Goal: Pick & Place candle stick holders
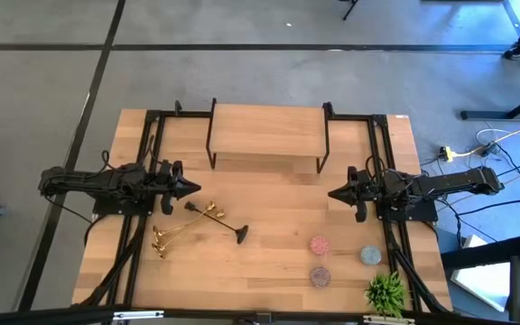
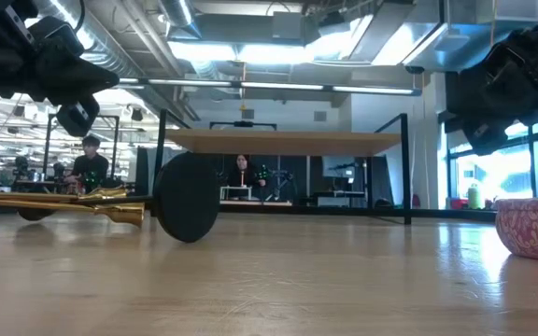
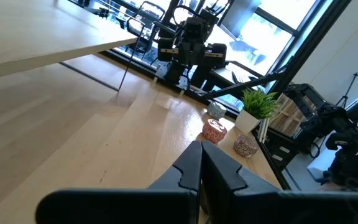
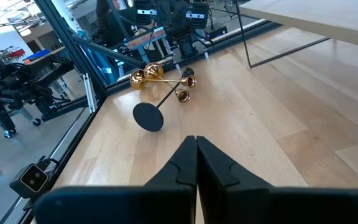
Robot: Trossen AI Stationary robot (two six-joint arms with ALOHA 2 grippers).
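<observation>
The counter (image 1: 269,262) is a pale wooden top framed by black rails. A raised wooden shelf (image 1: 267,131) on thin black legs stands on it at the far edge. Taking that shelf as landmark: nearer the camera and toward the left arm's side lie three candle stick holders (image 1: 197,226) on their sides, two gold and one black, stems crossing. Nearer and toward the right arm's side sit three small patterned bowls (image 1: 320,245), with a small green plant (image 1: 385,291) just beyond them at the counter's near corner.
</observation>
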